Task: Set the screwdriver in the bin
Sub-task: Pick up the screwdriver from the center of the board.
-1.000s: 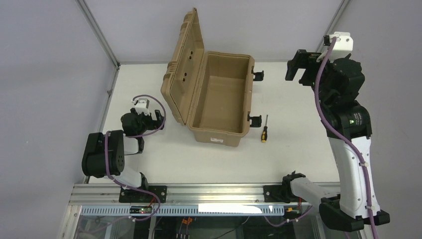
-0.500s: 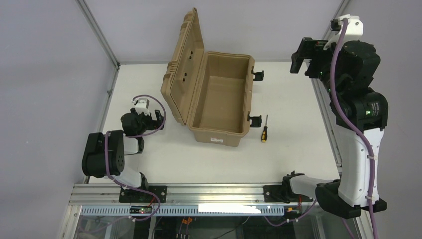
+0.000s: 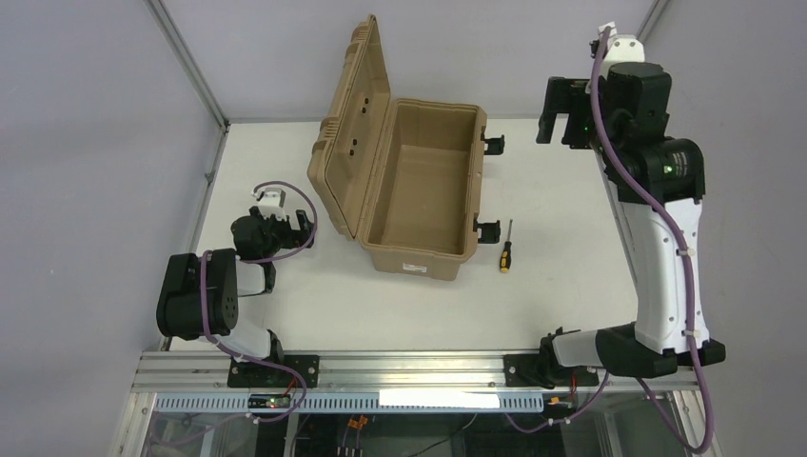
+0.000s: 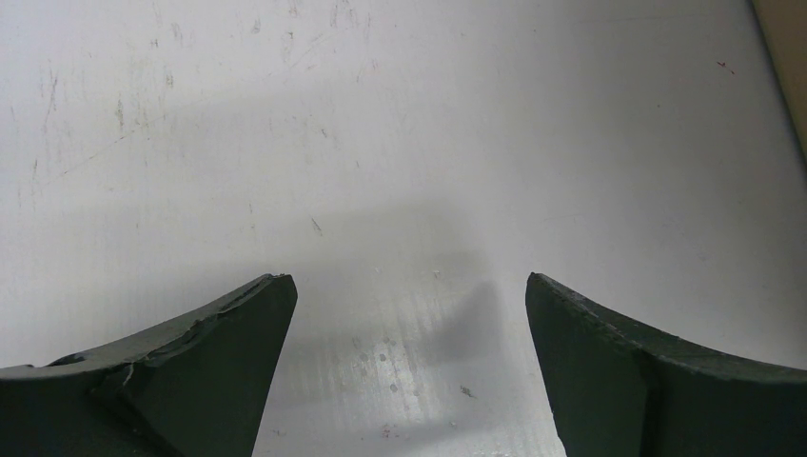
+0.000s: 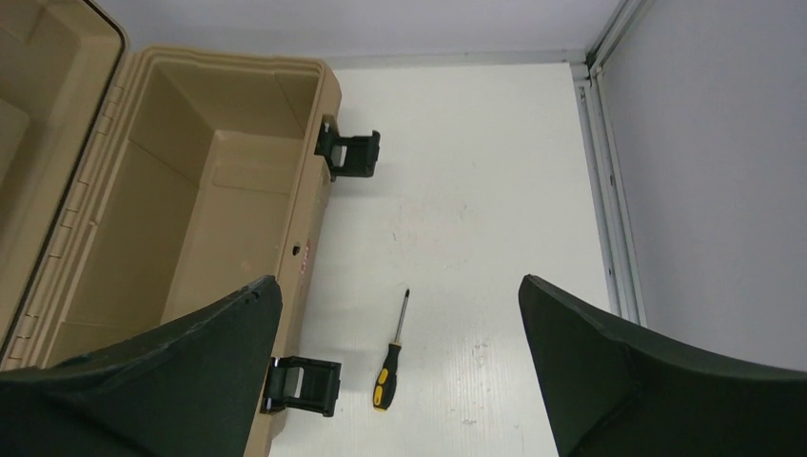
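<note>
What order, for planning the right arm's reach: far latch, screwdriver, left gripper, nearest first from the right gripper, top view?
1. Far latch, on the bin's right side.
2. Screwdriver, right of the bin.
3. Left gripper, far left.

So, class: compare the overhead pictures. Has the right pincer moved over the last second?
Yes. In the overhead view the right pincer has shifted left, closer to the bin and its far latch. It is open and empty.
</note>
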